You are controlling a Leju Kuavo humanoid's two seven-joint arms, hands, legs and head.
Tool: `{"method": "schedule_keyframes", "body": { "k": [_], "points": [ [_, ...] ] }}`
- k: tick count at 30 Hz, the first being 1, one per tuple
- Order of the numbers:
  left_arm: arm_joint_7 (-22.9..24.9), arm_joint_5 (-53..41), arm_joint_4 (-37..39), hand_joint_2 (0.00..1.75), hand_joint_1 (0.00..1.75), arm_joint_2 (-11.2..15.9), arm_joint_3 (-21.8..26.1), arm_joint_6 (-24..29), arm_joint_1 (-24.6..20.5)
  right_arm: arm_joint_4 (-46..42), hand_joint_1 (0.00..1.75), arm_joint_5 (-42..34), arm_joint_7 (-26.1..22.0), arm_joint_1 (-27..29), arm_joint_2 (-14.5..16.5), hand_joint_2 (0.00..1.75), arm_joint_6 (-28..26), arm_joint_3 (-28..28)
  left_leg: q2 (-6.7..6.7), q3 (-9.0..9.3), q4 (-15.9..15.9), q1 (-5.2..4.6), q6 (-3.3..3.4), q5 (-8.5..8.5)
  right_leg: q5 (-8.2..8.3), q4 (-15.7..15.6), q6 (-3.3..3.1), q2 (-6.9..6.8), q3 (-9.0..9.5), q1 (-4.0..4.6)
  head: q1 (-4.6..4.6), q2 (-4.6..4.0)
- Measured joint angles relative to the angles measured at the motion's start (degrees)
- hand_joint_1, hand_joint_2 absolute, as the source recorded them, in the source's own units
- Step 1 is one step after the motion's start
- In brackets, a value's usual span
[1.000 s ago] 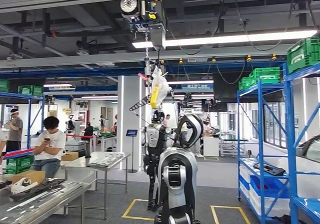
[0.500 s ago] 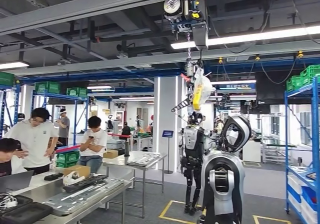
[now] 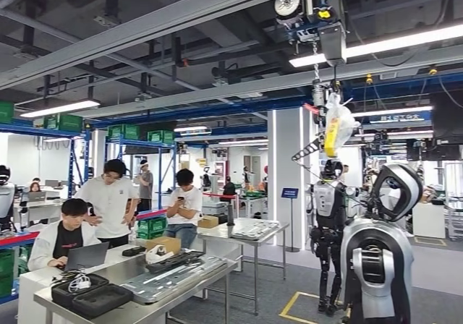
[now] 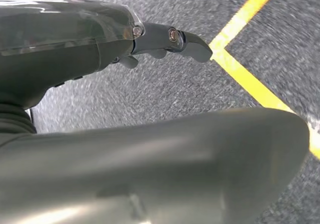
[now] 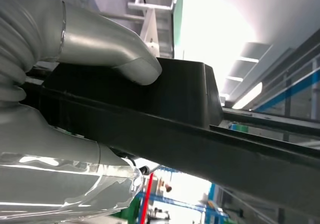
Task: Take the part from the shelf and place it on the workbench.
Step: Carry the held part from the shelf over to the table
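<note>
In the right wrist view my right hand (image 5: 45,134) grips the black part (image 5: 181,99), a long flat moulded piece with a raised block; the thumb (image 5: 113,54) presses on that block and the palm lies under it. My left hand (image 4: 75,44) hangs over grey floor with a yellow line, its fingers (image 4: 177,38) stretched out and nothing in it. In the head view the steel workbench (image 3: 137,311) stands at the lower left, carrying black trays (image 3: 92,295), a long metal panel (image 3: 174,277) and a dark part (image 3: 174,259).
Another silver robot (image 3: 377,259) stands at the lower right, with a third robot (image 3: 328,223) hanging from a ceiling hoist (image 3: 317,13) behind it. A person sits at a laptop (image 3: 82,255) behind the workbench and several people (image 3: 112,201) stand near. A second table (image 3: 251,233) stands further back.
The whole head view has swung left: the blue shelf at the right has left the picture, and the workbench with the people behind it has come in from the left.
</note>
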Motion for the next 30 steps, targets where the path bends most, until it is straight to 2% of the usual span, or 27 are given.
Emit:
{"method": "schedule_keyframes", "body": {
  "k": [1,2,3,5,6,7,9,10,11,12,13,14,15,16,17,18,19,20,21,23,24,25,26,27,28,29,30],
  "points": [
    [-0.09,0.12,0.01,1.75,0.00,-0.13,0.13,-0.15,-0.11,0.01,1.75,-0.19,0.09,0.16,-0.07,1.75,-0.06,-0.08,1.08,1.52,-3.01,-0.10,0.17,1.01,-0.28,0.19,0.45,-0.59,0.10,0.07,-0.02,0.00],
    [-0.17,0.15,0.01,1.75,0.00,-0.26,0.26,-0.30,-0.23,-0.02,1.75,-0.31,0.19,0.42,-0.17,1.75,-0.16,-0.16,1.82,2.32,-4.74,-0.27,0.54,1.35,-0.49,0.28,0.86,-1.12,0.24,0.23,-0.03,0.00],
    [-0.22,0.14,0.02,1.75,0.00,-0.47,0.37,-0.42,-0.28,-0.04,1.75,-0.36,0.26,0.74,-0.29,1.75,-0.30,-0.23,1.99,2.39,-5.17,-0.51,1.06,1.13,-0.60,0.26,1.16,-1.64,0.39,0.39,-0.05,0.00],
    [-0.10,0.05,0.02,1.75,0.00,-0.81,0.55,-0.50,-0.07,-0.13,1.75,-0.35,0.37,1.54,-0.54,1.75,-0.62,-0.28,0.72,2.23,-5.25,-0.60,2.22,1.22,-0.83,0.08,1.69,-2.43,0.81,0.27,-0.07,0.00],
    [-0.02,0.01,0.02,1.75,0.00,-1.03,0.58,-0.51,0.08,-0.20,1.75,-0.31,0.39,1.95,-0.65,1.75,-0.78,-0.28,0.17,2.22,-5.30,-0.62,2.62,1.27,-1.37,0.44,1.90,-1.84,0.82,0.10,-0.08,0.00],
    [0.09,-0.03,0.02,1.75,0.00,-1.19,0.60,-0.50,0.13,-0.32,1.75,-0.26,0.42,2.36,-0.78,1.75,-0.90,-0.29,-0.39,2.23,-5.36,-0.60,3.02,1.34,-2.47,1.71,2.04,-0.66,0.40,-0.05,-0.08,0.00],
    [0.30,-0.11,0.02,1.75,0.00,-1.50,0.60,-0.48,-0.02,-0.58,1.75,-0.09,0.51,3.28,-1.28,1.75,-1.10,-0.29,-1.59,2.19,-5.40,-0.69,3.65,1.42,-6.04,7.90,1.98,2.49,-2.26,-0.13,-0.09,0.00],
    [0.39,-0.17,0.02,1.75,0.00,-1.63,0.60,-0.47,-0.12,-0.72,1.75,0.06,0.59,3.84,-1.59,1.75,-1.22,-0.29,-2.33,2.19,-5.40,-0.84,3.88,1.45,-7.69,11.93,1.84,3.35,-4.18,-0.08,-0.09,0.00],
    [0.46,-0.25,0.02,1.75,0.00,-1.77,0.60,-0.48,-0.17,-0.87,1.75,0.26,0.71,4.44,-1.94,1.75,-1.37,-0.27,-3.14,2.20,-5.40,-1.03,4.05,1.47,-8.58,15.11,1.68,3.80,-5.80,0.02,-0.09,0.00],
    [0.48,-0.33,0.02,1.75,0.00,-1.90,0.60,-0.48,-0.15,-1.08,1.75,0.46,0.82,5.04,-2.23,1.75,-1.54,-0.25,-3.97,2.22,-5.40,-1.25,4.17,1.49,-8.37,16.45,1.46,4.01,-6.67,0.14,-0.09,0.00],
    [0.46,-0.38,0.02,1.75,0.00,-2.02,0.60,-0.49,-0.10,-1.38,1.75,0.62,0.94,5.56,-2.53,1.75,-1.74,-0.23,-4.81,2.28,-5.39,-1.46,4.24,1.52,-7.07,15.51,1.17,4.21,-6.52,0.31,-0.09,0.00],
    [0.44,-0.42,0.02,1.75,0.00,-2.12,0.60,-0.49,-0.02,-1.74,1.75,0.73,1.03,5.94,-2.79,1.75,-1.91,-0.21,-5.61,2.35,-5.39,-1.65,4.28,1.54,-4.98,12.63,0.76,4.64,-5.48,0.53,-0.09,0.00],
    [0.40,-0.40,0.03,1.75,0.00,-2.31,0.60,-0.50,0.03,-2.13,1.75,0.78,1.08,6.18,-3.03,1.75,-2.07,-0.18,-6.34,2.40,-5.40,-1.74,4.31,1.57,-2.74,8.81,0.24,5.73,-4.02,0.76,-0.08,0.00],
    [0.36,-0.38,0.07,1.75,0.00,-2.51,0.60,-0.53,0.01,-2.51,1.75,0.79,1.12,6.38,-3.26,1.75,-2.19,-0.16,-7.04,2.35,-5.37,-1.86,4.31,1.62,-1.02,5.39,-0.30,7.13,-2.72,0.87,-0.08,0.00],
    [0.28,-0.36,0.11,1.75,0.00,-2.70,0.61,-0.61,-0.06,-2.87,1.75,0.79,1.15,6.60,-3.44,1.75,-2.27,-0.14,-7.70,2.22,-5.34,-1.81,4.23,1.70,0.00,2.89,-0.66,8.28,-1.73,0.98,-0.07,0.01],
    [0.15,-0.39,0.15,1.75,0.00,-2.88,0.61,-0.75,-0.11,-3.19,1.75,0.80,1.20,6.83,-3.62,1.75,-2.36,-0.11,-8.34,2.01,-5.36,-1.65,4.05,1.84,0.31,1.54,-0.90,9.02,-1.24,1.06,-0.07,0.01],
    [-0.03,-0.46,0.17,1.75,0.00,-3.00,0.61,-0.90,-0.11,-3.46,1.75,0.82,1.28,7.06,-3.76,1.75,-2.43,-0.07,-9.00,1.81,-5.40,-1.51,3.79,2.02,0.26,1.08,-0.96,8.95,-1.04,1.12,-0.07,0.01],
    [-0.27,-0.53,0.17,1.75,0.00,-3.11,0.60,-1.02,-0.03,-3.72,1.75,0.84,1.37,7.20,-3.85,1.75,-2.49,-0.02,-9.65,1.69,-5.50,-1.40,3.48,2.19,0.31,0.58,-0.88,8.30,-0.79,1.11,-0.08,0.01],
    [-0.59,-0.58,0.17,1.75,0.00,-3.26,0.60,-1.08,0.12,-3.93,1.75,0.85,1.44,7.23,-3.89,1.75,-2.53,0.03,-9.46,1.60,-5.42,-1.46,3.24,2.11,0.47,0.10,-0.86,7.59,-0.54,0.99,-0.08,0.00],
    [-1.31,-0.51,0.19,1.75,0.00,-3.49,0.60,-1.09,0.18,-4.32,1.75,0.86,1.53,7.22,-3.87,1.75,-2.56,0.12,-6.90,0.51,-2.97,-1.68,2.73,0.24,0.86,-0.87,-0.84,6.04,0.03,0.63,-0.07,0.00],
    [-1.67,-0.34,0.19,1.75,0.00,-3.55,0.60,-1.13,0.05,-4.45,1.75,0.86,1.58,7.28,-3.87,1.75,-2.56,0.14,-5.05,-0.77,-0.15,-1.57,2.44,-1.49,0.95,-1.08,-0.86,5.18,0.20,0.57,-0.07,0.00],
    [-1.94,-0.16,0.19,1.75,0.00,-3.57,0.60,-1.21,-0.14,-4.52,1.75,0.85,1.65,7.39,-3.87,1.75,-2.56,0.18,-3.78,-2.43,3.40,-1.34,2.05,-3.33,0.94,-1.14,-0.89,4.30,0.23,0.55,-0.07,0.00],
    [-2.10,0.04,0.19,1.75,0.00,-3.59,0.61,-1.37,-0.30,-4.55,1.75,0.83,1.71,7.51,-3.87,1.75,-2.56,0.20,-3.17,-3.91,6.59,-1.01,1.68,-4.60,0.90,-1.13,-0.85,3.37,0.22,0.52,-0.06,0.00],
    [-2.15,0.23,0.19,1.75,0.00,-3.62,0.61,-1.51,-0.37,-4.55,1.75,0.81,1.80,7.60,-3.87,1.75,-2.56,0.24,-2.78,-4.67,8.41,-0.65,1.32,-4.98,0.83,-1.12,-0.75,2.46,0.23,0.46,-0.06,0.00],
    [-2.11,0.33,0.19,1.75,0.00,-3.67,0.62,-1.65,-0.34,-4.54,1.75,0.79,1.88,7.66,-3.87,1.75,-2.56,0.28,-2.43,-4.40,8.25,-0.29,0.95,-4.36,0.73,-1.09,-0.59,1.63,0.26,0.37,-0.06,0.00],
    [-2.02,0.39,0.19,1.75,0.00,-3.70,0.62,-1.73,-0.26,-4.54,1.75,0.78,1.96,7.68,-3.87,1.75,-2.56,0.31,-1.92,-2.98,5.91,0.05,0.59,-2.86,0.57,-1.02,-0.34,0.88,0.36,0.22,-0.06,0.00],
    [-1.86,0.39,0.19,1.75,0.00,-3.73,0.62,-1.72,-0.21,-4.54,1.75,0.78,2.04,7.69,-3.87,1.75,-2.56,0.32,-0.94,-0.86,2.23,0.31,0.22,-1.07,0.34,-0.86,0.03,0.20,0.49,0.09,-0.07,0.00]
  ]
}}
